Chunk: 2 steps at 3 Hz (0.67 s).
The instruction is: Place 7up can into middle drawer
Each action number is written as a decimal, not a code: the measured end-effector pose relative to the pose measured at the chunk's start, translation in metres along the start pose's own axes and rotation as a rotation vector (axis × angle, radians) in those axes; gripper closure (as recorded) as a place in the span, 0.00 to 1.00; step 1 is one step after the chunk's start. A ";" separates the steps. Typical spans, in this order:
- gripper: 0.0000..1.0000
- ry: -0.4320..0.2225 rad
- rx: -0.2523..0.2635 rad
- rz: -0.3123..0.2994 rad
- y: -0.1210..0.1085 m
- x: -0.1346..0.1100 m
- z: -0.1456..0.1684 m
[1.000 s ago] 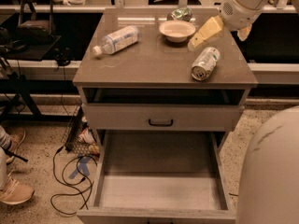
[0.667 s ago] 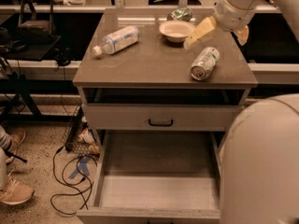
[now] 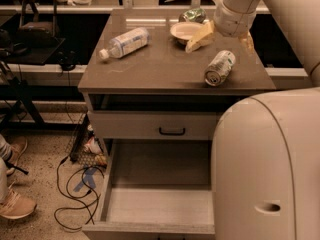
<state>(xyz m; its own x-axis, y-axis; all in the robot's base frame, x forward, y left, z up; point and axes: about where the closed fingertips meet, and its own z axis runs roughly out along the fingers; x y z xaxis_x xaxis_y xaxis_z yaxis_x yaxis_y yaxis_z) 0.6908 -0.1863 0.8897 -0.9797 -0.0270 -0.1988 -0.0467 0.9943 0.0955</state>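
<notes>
The gripper (image 3: 219,43), fingers spread and holding nothing, had moved a little toward the white bowl (image 3: 179,30), while the 7up can (image 3: 220,68) stayed lying on the cabinet top (image 3: 150,69), so the open middle drawer (image 3: 155,204) remained empty and, I judged, the grasp was still ahead.

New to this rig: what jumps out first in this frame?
The robot's big white body fills the right foreground, its gripper hanging open over the cabinet top just behind the 7up can, which lies on its side. Below, the middle drawer stands pulled out.
</notes>
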 end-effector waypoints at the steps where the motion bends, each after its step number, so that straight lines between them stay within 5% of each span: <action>1: 0.00 0.042 0.053 0.047 0.013 0.002 0.018; 2: 0.14 0.075 0.076 0.075 0.022 0.012 0.036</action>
<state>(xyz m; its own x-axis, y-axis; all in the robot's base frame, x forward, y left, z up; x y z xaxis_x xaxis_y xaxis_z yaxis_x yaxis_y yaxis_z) 0.6850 -0.1611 0.8545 -0.9918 0.0433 -0.1200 0.0397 0.9987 0.0329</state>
